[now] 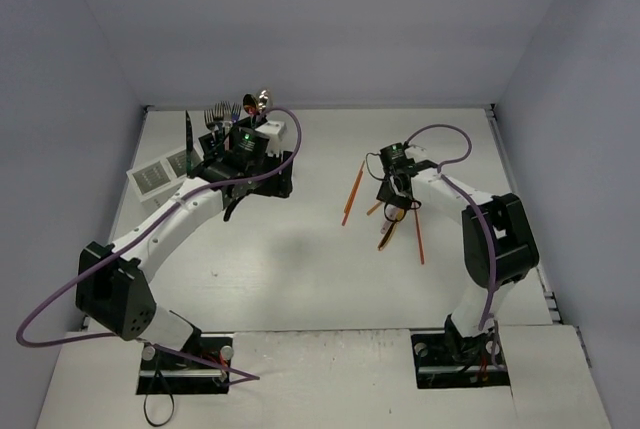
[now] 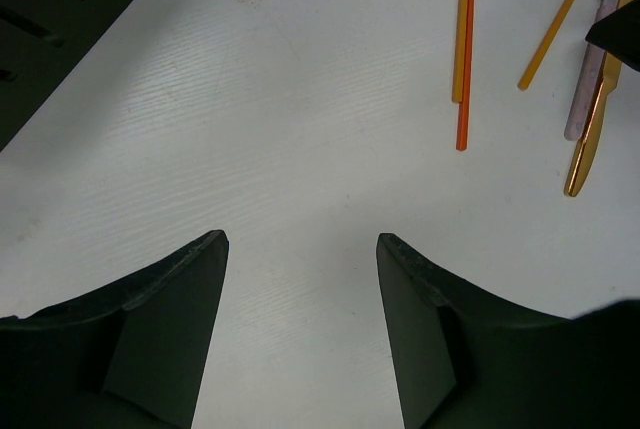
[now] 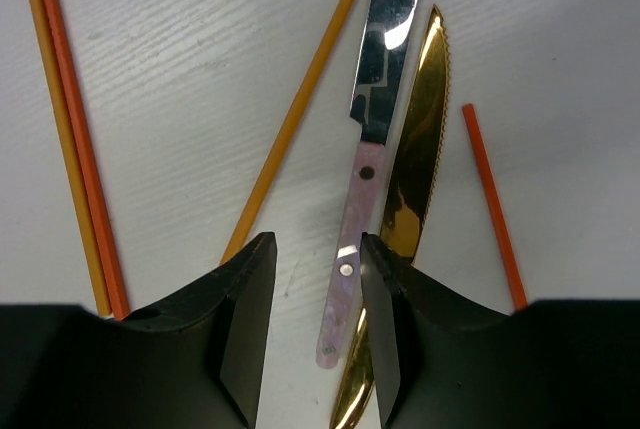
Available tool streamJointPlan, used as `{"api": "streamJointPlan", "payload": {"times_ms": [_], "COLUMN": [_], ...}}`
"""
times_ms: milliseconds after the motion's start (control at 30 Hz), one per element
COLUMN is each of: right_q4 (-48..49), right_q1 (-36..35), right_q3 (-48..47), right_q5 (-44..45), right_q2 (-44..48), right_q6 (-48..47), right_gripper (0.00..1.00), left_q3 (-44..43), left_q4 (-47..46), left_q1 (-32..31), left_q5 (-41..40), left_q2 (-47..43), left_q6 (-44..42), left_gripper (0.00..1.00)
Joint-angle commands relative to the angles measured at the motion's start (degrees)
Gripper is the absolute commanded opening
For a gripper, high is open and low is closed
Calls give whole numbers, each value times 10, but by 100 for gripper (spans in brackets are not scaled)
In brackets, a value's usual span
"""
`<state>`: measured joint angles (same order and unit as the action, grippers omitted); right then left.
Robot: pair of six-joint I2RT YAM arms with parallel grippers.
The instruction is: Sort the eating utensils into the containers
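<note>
Right gripper [image 3: 316,249]: jaws narrowly apart, straddling pink handle of silver knife [image 3: 366,164], not yet clamped. Gold knife [image 3: 415,149] touching at its 3 o'clock. Likely stiff, light, slick; pinch mid-handle. Left gripper [image 2: 302,244]: apart, empty.

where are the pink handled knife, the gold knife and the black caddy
pink handled knife [image 3: 362,189], right wrist view, upper handle
gold knife [image 3: 412,164], right wrist view, mid blade
black caddy [image 2: 55,14], left wrist view, slotted wall
</note>
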<state>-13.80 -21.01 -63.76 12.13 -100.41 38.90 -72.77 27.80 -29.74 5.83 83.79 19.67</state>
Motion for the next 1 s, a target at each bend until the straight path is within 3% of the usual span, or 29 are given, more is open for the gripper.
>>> {"api": "streamJointPlan", "payload": {"times_ms": [0,400,600,767,867,967], "right_q4": [1,1,1,2,1,2], "right_q1": [9,15,14,7,5,3], "right_q3": [-36,-37,-45,-52,-52,-38], "right_q5": [36,47,37,31,25,36], "right_q2": [-22,-55,-75,-84,-87,-70], "right_q6": [17,45,36,24,21,20], "right_gripper": [36,35,29,21,6,0], "left_q3": [-24,-16,-19,-20,-18,-18], "left_q4": [0,3,4,5,5,5], "left_q1": [-1,0,1,2,3,3], "left_q5": [7,17,21,23,25,29], "left_q2": [-41,-53,-50,-51,-51,-53], "left_q6": [-18,-26,-30,-30,-28,-22], "left_gripper": [58,58,58,58,58,58]}}
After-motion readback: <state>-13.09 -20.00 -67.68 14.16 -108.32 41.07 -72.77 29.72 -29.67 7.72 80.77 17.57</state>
